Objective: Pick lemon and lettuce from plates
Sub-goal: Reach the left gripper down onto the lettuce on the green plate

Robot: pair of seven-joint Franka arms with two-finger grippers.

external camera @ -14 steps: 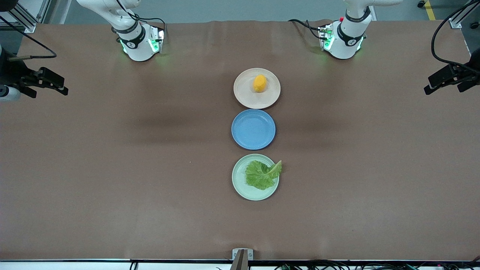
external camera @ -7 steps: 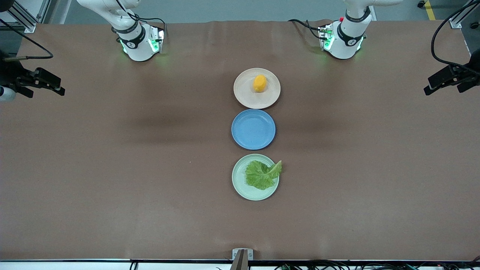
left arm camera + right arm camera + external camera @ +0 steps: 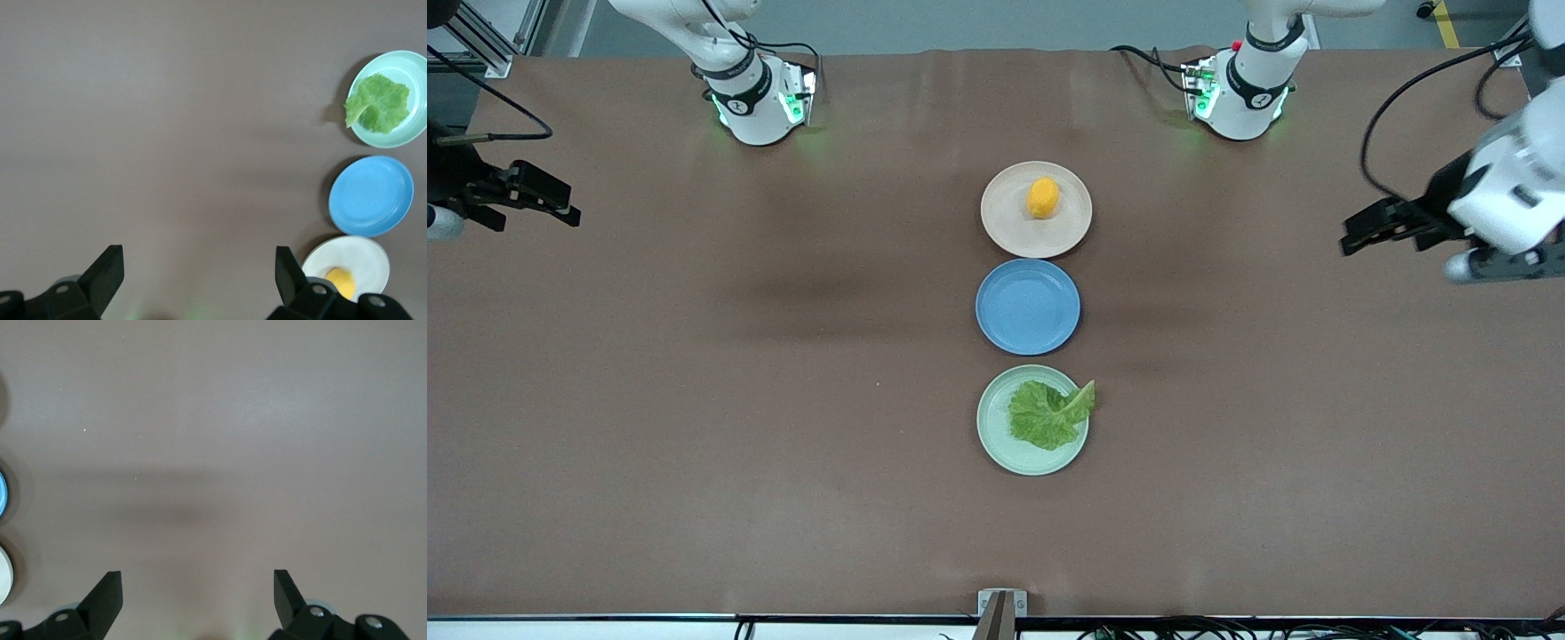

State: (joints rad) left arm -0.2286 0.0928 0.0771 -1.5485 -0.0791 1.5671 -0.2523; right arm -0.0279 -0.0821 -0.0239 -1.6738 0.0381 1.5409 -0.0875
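Note:
The lemon (image 3: 1042,197) lies on the beige-pink plate (image 3: 1005,224), the plate closest to the arm bases. The lettuce (image 3: 1049,414) rests on the mint green plate (image 3: 996,437), nearest the front camera, with its stem end over the rim. My left gripper (image 3: 1350,238) hangs open and empty above bare table toward the left arm's end. Its wrist view shows the lettuce (image 3: 378,102), the mint plate (image 3: 408,133), the lemon (image 3: 341,280) and the beige plate (image 3: 353,253) well off from the open left gripper (image 3: 199,257). My right gripper (image 3: 569,204) (image 3: 197,577) is open over bare table at the right arm's end.
A blue plate (image 3: 1028,307) (image 3: 370,197) with nothing on it sits between the two task plates; all three form a line down the table's middle. The brown table spreads wide on both sides of them. A small bracket (image 3: 1001,604) sits at the table's front edge.
The left arm has swung in from the table's end toward the plates, its gripper still open. The right gripper has shifted only slightly. The food and plates have not moved.

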